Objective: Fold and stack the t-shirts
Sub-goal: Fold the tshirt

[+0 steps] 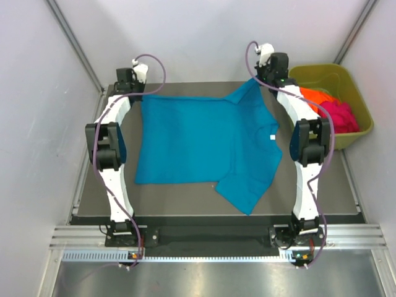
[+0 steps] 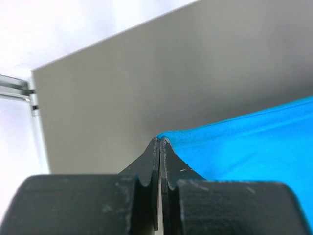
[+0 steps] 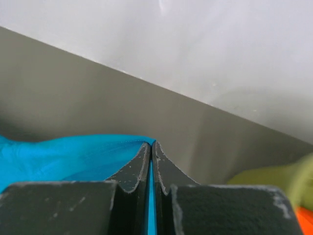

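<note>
Teal-blue cloth covers most of the grey counter (image 1: 185, 199): the teal-blue t-shirt (image 1: 204, 145) is spread out with its far side lifted, its hem towards the left arm and its neck towards the right. A small white neck label (image 1: 271, 137) shows at the collar. One sleeve points to the near edge of the counter, and the other reaches to the far right corner.

The left end effector (image 2: 160, 142) sits at the far left corner of the hem. Its fingers are pressed together, with the corner of the cloth right at their tips. It seems to be pinching that corner, though the wrist view shows only the edge of the fabric meeting the tips.

The right end effector (image 3: 149, 145) is clamped on the far sleeve. A strip of blue cloth shows between its closed fingers, and the fabric bunches up towards them.

Beyond the right arm, on the right side of the counter, stands an olive-green tub (image 1: 365, 131). In it lie the orange t-shirt (image 1: 315, 97) and the magenta-pink t-shirt (image 1: 340, 116), both crumpled and touching each other.
</note>
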Motion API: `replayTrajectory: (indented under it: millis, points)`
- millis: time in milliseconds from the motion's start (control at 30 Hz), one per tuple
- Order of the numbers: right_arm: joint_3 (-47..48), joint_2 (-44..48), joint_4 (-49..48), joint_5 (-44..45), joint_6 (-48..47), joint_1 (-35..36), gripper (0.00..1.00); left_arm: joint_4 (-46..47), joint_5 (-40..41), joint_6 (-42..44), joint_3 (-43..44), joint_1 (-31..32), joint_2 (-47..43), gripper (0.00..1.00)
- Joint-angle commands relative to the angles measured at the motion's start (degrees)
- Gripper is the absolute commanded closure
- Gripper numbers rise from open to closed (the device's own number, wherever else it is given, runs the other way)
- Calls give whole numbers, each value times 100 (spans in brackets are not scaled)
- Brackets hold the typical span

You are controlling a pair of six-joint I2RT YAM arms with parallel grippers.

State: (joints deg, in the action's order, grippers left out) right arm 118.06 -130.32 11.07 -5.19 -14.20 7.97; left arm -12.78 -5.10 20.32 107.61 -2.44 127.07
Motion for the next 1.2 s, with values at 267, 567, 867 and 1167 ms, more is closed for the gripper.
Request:
replayTrajectory:
  millis: [267, 567, 867, 1167]
  points:
    - [-1055, 1868, 702, -570, 488, 144, 100, -348, -702, 78, -854, -46, -1640, 100]
    - [-2041, 2854, 1063, -518, 585, 302, 100, -463, -746, 131, -1672, -64, -2335, 100]
    - [-2489, 3636, 1564, -483, 602, 302, 100, -875, -948, 113, -1928, -99, -2810, 100]
    - [-3192, 4242, 1741, -623, 760, 302, 100, -1174, -878, -45, -2367, -99, -3258, 100]
